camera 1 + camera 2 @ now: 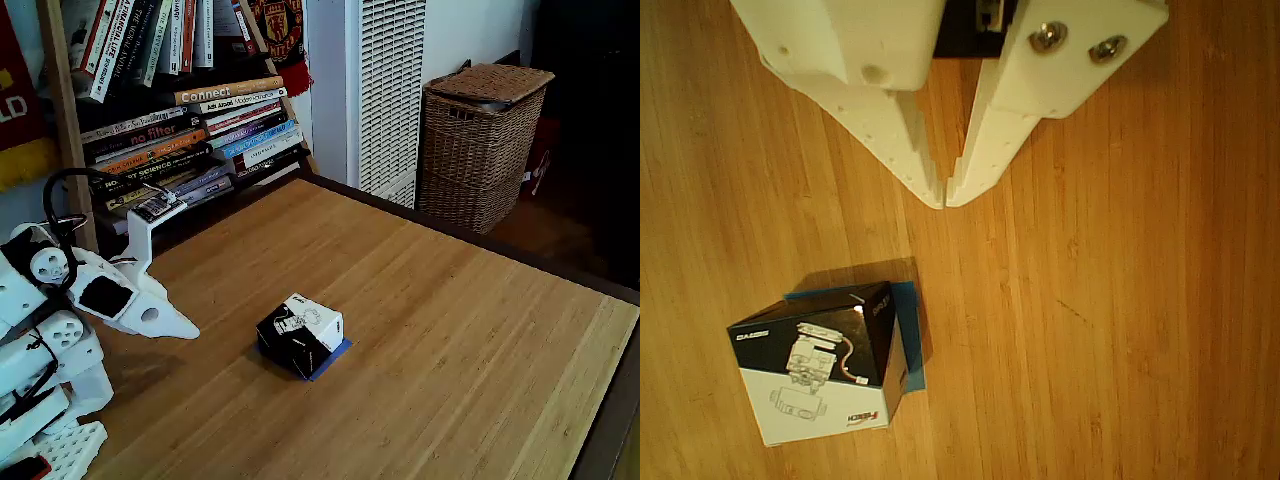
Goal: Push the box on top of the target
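White gripper [945, 196] with shiny silver screws. Black box [299, 333] with a white top and a little black and grey drawing on it, plus a tiny bit of red writing. Blue target [910, 340] peeking out from under the box. Warm orange-brown wooden table [430, 330] with thin stripes. Brown woven basket [482, 140]. Books [190, 130] in orange, blue, black, white and red.
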